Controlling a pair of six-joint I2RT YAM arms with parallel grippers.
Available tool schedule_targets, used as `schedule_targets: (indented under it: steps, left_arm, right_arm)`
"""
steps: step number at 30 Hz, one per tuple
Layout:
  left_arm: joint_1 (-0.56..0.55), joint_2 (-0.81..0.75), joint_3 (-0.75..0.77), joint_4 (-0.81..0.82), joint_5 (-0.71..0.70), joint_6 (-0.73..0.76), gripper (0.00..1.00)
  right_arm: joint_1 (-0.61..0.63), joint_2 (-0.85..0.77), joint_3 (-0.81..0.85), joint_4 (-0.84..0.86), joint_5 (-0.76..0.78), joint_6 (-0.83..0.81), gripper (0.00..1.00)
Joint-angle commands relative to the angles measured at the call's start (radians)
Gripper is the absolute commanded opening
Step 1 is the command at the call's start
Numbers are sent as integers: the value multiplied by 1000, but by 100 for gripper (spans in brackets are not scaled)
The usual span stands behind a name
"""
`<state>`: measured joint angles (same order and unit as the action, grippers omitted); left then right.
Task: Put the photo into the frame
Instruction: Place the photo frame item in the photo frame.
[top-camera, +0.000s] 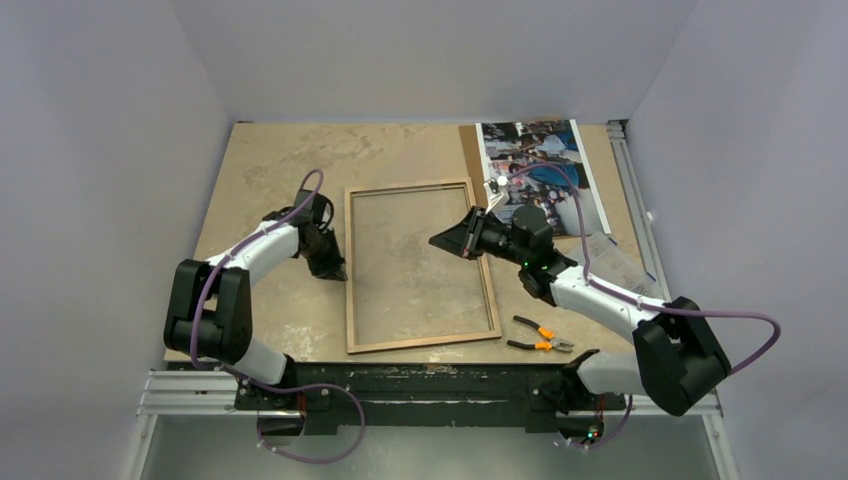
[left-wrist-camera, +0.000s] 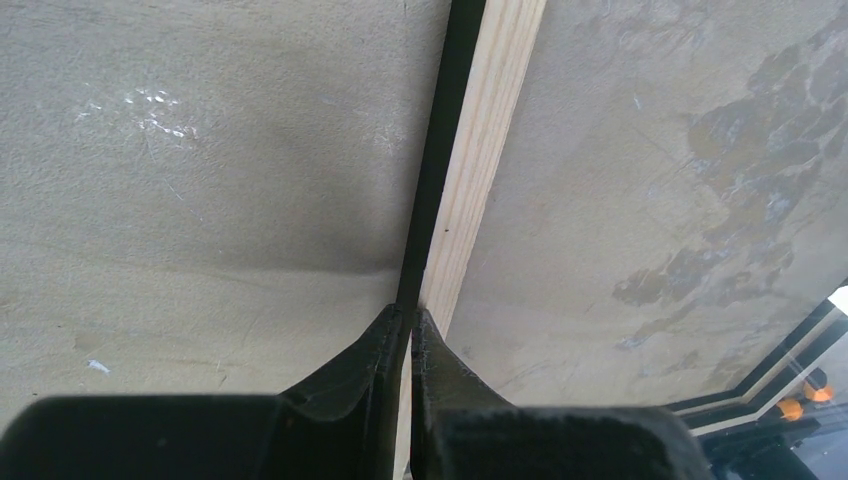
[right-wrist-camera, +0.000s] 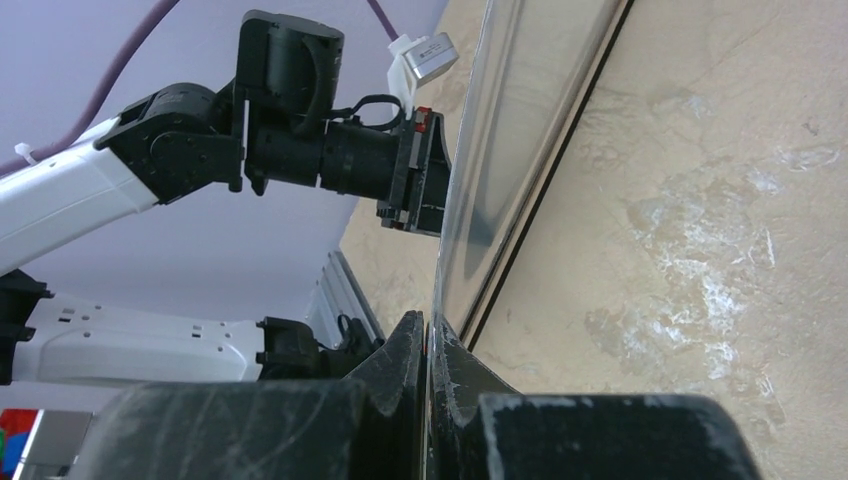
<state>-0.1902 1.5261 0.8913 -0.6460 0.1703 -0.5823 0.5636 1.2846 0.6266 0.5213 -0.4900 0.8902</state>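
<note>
Frame (top-camera: 425, 343) flat | left tool (top-camera: 337, 272) closed at left rail, right tool (top-camera: 438, 240) closed well above the frame

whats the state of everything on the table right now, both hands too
frame: wood back up, mid-table, no photo in it
photo: picture side up, far right, outside the frame
board: flat, partly under the photo
pliers: lying flat, untouched
left hand: shut on the frame's left rail
right hand: shut, tips well above the frame; grip unclear
</note>
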Motion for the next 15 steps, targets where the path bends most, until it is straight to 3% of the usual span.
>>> schedule_targets:
  steps: [1, 15]
  left_arm:
    - [3, 28, 11, 2, -60, 23, 5]
    - [3, 29, 14, -4, -56, 28, 4]
  right_arm:
    - [33, 2, 30, 59, -61, -39, 0]
    - [34, 4, 31, -236, 88, -84, 0]
